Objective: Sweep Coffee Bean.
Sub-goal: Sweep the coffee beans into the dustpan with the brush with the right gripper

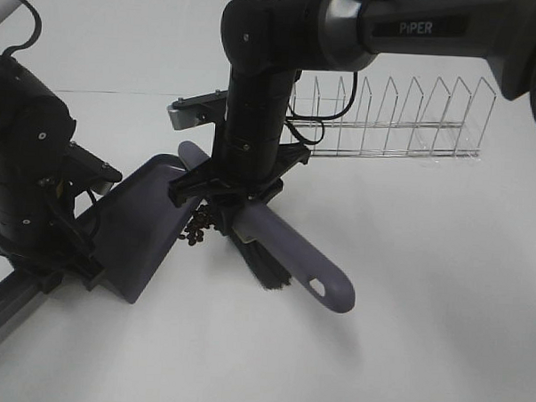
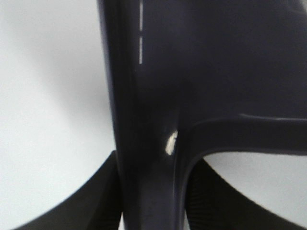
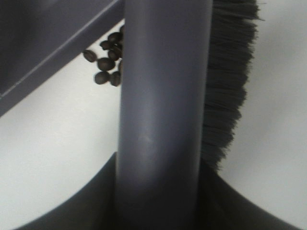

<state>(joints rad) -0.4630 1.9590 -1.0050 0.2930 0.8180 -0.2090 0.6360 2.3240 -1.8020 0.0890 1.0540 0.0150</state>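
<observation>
Coffee beans (image 1: 195,233), tiny dark brown ovals, cluster on the white table (image 1: 405,332) at the lip of the grey-purple plastic dustpan (image 1: 138,222). The right claw (image 3: 158,206) grips the matching black-bristled brush (image 1: 288,248); the left claw (image 2: 153,211) grips the dustpan's handle. Short, low strokes toward the pan should suit.

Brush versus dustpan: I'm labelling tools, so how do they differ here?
The brush is long, narrow and black-bristled; the dustpan is a broad scoop. The right pincer grips the brush, the left pincer the dustpan. Both are grey-purple plastic beside the coffee beans.
</observation>
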